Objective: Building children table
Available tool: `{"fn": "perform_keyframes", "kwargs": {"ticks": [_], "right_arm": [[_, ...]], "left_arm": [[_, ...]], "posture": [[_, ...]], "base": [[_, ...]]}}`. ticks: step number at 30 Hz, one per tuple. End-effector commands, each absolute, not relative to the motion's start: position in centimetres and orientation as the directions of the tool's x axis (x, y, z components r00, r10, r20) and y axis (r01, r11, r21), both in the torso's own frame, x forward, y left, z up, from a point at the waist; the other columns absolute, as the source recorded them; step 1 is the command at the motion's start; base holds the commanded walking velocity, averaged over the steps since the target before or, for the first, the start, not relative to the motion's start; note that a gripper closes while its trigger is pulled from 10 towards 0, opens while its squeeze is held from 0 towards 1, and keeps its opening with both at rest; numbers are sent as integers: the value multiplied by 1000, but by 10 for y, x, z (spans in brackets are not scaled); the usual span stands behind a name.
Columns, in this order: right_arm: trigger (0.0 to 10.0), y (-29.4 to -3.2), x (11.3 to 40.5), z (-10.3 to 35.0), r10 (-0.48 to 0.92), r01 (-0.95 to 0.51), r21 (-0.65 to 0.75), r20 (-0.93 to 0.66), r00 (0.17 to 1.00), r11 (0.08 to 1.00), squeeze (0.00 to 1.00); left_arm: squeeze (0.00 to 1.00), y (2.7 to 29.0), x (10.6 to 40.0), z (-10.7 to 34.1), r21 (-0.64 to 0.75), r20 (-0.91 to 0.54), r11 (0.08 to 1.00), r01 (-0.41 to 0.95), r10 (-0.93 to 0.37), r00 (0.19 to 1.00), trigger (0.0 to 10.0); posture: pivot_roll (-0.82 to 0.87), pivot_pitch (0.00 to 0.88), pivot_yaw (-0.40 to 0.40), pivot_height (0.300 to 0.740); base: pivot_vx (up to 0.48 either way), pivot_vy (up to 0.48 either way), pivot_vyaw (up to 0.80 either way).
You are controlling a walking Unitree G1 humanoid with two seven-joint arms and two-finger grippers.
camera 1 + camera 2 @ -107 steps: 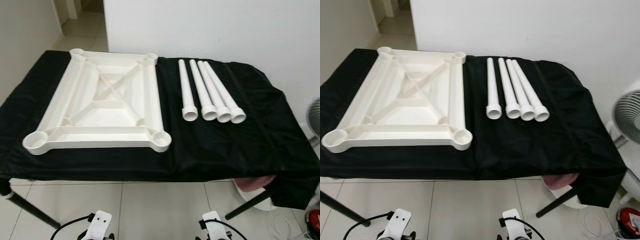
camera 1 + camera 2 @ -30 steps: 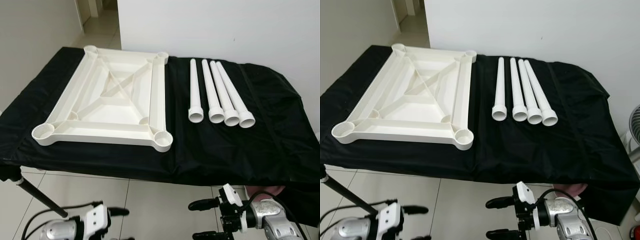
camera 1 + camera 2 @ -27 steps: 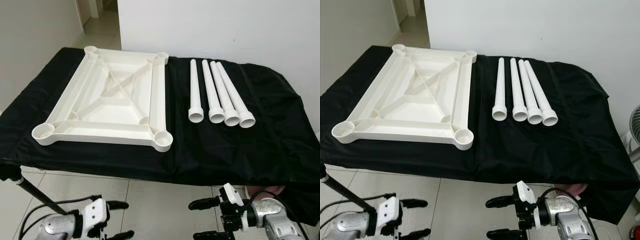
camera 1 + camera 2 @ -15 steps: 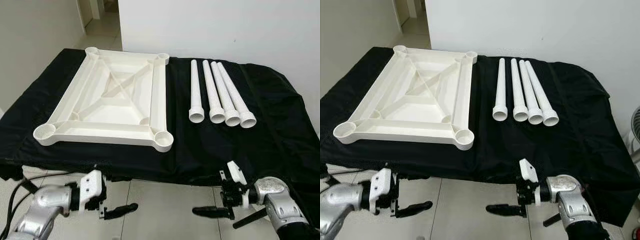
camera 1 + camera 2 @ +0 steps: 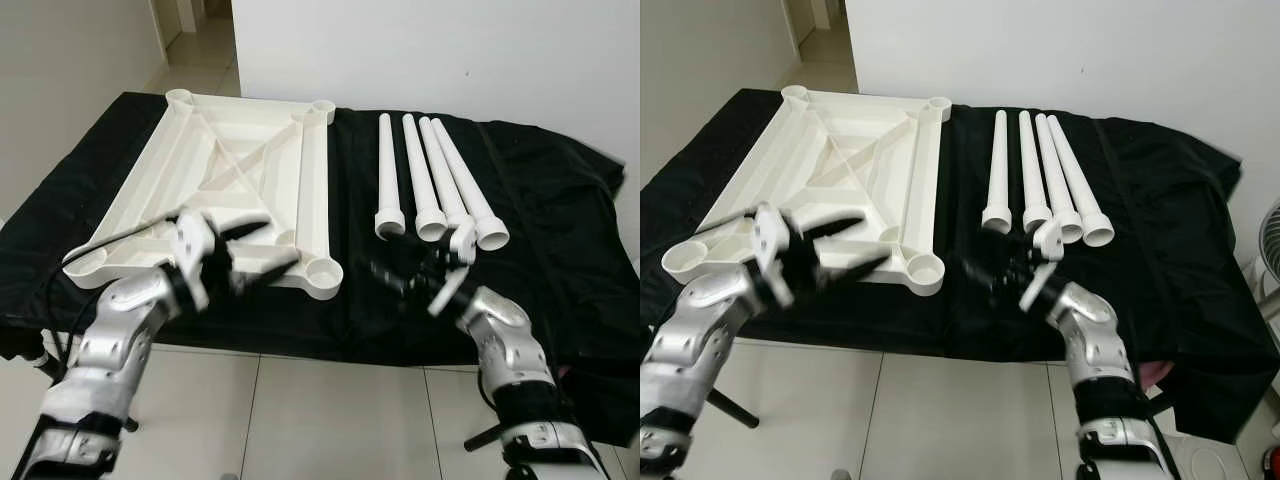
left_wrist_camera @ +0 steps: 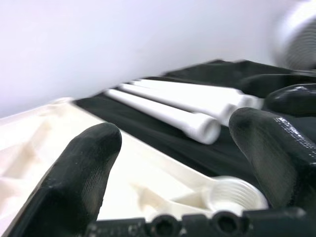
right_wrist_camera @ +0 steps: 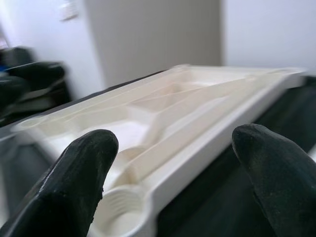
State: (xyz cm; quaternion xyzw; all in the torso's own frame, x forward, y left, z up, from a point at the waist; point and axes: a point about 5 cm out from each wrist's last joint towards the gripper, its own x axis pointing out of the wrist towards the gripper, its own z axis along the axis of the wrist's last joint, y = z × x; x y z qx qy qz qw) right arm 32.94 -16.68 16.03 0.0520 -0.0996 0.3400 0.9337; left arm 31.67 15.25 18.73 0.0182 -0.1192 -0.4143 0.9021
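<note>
Tabletop: the white plastic tabletop (image 5: 230, 190) lies upside down on the left half of the table (image 5: 560, 250), ribs and a crossed brace facing up, a round threaded socket at each corner.
Legs: four white legs (image 5: 432, 180) lie side by side on the black cloth to the right of the tabletop, apart from it, their flared open ends toward the robot and their thin ends toward the wall.
Table: draped in a black cloth (image 5: 1160, 270) that hangs over the near edge; a white wall (image 5: 450, 50) stands behind it and pale floor tiles (image 5: 940, 420) show below.
In the way: between the left end effector and the legs sits the tabletop's near right corner socket (image 5: 324, 272); a black cable (image 5: 110, 240) from the left arm crosses the tabletop's near left part.
Left end effector: the left end effector (image 5: 255, 250) hovers over the near rail of the tabletop, fingers spread wide and holding nothing; its wrist view looks across the near corner socket toward the legs.
Right end effector: the right end effector (image 5: 400, 275), blurred, hangs over the black cloth just in front of the legs' flared ends, between them and the tabletop's near right corner; its fingers (image 7: 84, 168) stand wide apart with nothing between them, pointing toward the tabletop.
</note>
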Motion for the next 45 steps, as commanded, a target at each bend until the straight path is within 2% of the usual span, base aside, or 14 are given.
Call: {"fn": "perform_keyframes", "kwargs": {"ticks": [1, 6, 9, 12, 14, 17, 18, 19, 20, 28, 29, 38, 45], "right_arm": [[10000, -171, 332, 157, 571, -590, 41, 207, 794, 806, 0], [10000, -161, 344, 165, 358, -372, 29, 212, 909, 928, 0], [10000, -159, 344, 167, 343, -356, 22, 228, 911, 934, 0], [10000, -158, 343, 165, 207, -212, 3, 210, 956, 977, 0], [10000, -158, 343, 165, 207, -212, 3, 210, 956, 977, 0], [10000, -153, 331, 163, 157, -155, -26, 246, 956, 987, 0], [10000, -151, 326, 163, 150, -150, -19, 261, 954, 988, 71], [10000, -150, 323, 162, 146, -148, -12, 269, 952, 989, 71], [10000, -149, 320, 162, 120, -127, 6, 281, 952, 992, 1000], [10000, -149, 308, 162, 44, -55, 22, 330, 943, 998, 1000], [10000, -148, 307, 162, 37, -34, -16, 338, 940, 999, 4], [10000, -152, 319, 165, 21, 0, -67, 313, 950, 998, 0], [10000, -148, 323, 169, 34, -2, -97, 331, 943, 995, 0]], "left_arm": [[0, 155, 320, 180, 106, 166, 694, 712, -718, 676, 10000], [0, 155, 340, 184, 42, 197, 832, 554, -550, 811, 10000], [0, 155, 342, 184, 35, 202, 849, 527, -523, 828, 10000], [0, 155, 346, 177, 91, 156, 903, 419, -428, 890, 10000], [0, 155, 346, 177, 91, 156, 903, 419, -428, 890, 10000], [0, 152, 337, 173, 50, 182, 948, 314, -318, 931, 10000], [0, 151, 333, 172, 41, 196, 958, 284, -286, 938, 10000], [0, 150, 331, 172, 38, 205, 963, 268, -270, 941, 10000], [0, 148, 328, 171, 16, 211, 966, 259, -257, 943, 10000], [0, 147, 323, 161, -18, 203, 982, 185, -178, 963, 10000], [0, 147, 322, 158, -4, 197, 987, 161, -157, 968, 10000], [0, 158, 323, 162, 71, 225, 996, 44, -59, 973, 10000], [0, 159, 319, 161, 49, 228, 998, 47, -57, 972, 10000]], "posture": [[7, 0, -19, 740], [-5, 0, -24, 740], [-5, 0, -26, 740], [-15, 0, -31, 740], [-15, 0, -31, 740], [-19, 0, -37, 740], [-19, 0, -40, 740], [-19, 0, -40, 740], [-15, 0, -48, 740], [-16, 0, -51, 740], [-16, 0, -48, 740], [-4, 0, -42, 740], [13, 0, -51, 740]], "base": [[0, 0, 0], [0, 0, 0], [0, 0, 0], [0, 0, 0], [0, 0, 0], [0, 0, 0], [0, 0, 0], [0, 0, 0], [0, 0, 0], [0, 0, 0], [0, 0, 0], [0, 0, 0], [0, 0, 0]]}}
